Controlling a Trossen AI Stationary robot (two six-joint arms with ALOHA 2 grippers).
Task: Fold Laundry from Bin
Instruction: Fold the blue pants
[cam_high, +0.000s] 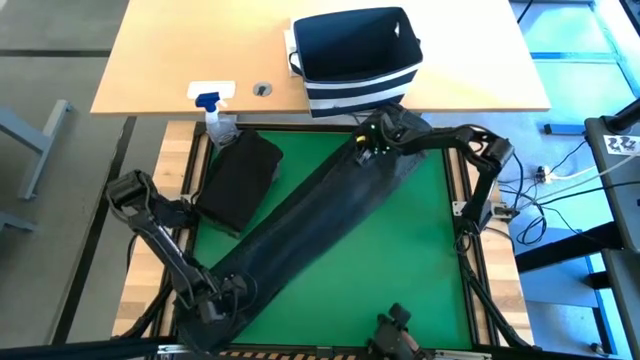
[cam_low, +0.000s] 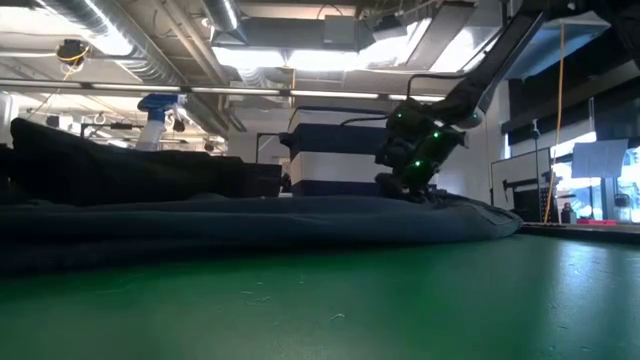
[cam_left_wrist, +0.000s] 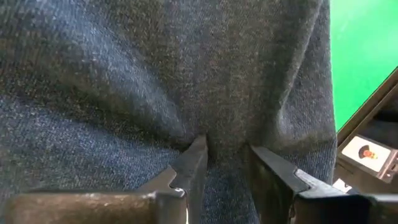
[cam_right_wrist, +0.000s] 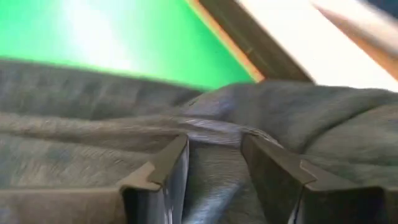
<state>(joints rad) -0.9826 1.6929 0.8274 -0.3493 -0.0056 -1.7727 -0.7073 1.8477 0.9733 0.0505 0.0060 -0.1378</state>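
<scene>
Setting: a robotics lab or industrial test hall. Evidence: a green mat (cam_high: 340, 290) in a dark frame forms the work surface, with a pale wooden table (cam_high: 200, 50) butted against its far edge. Loose cables (cam_high: 560, 180) trail over the floor to the right of the mat. In the low view, beyond the mat, exposed ducts (cam_low: 110, 30) and strip lights (cam_low: 330, 55) run under a high open ceiling, and a blue-and-white fabric bin stands on the table.

stretched garment (cam_high: 320, 215) splits the green mat (cam_high: 400, 270); folded black cloth (cam_high: 238, 180) blocks one side.
</scene>
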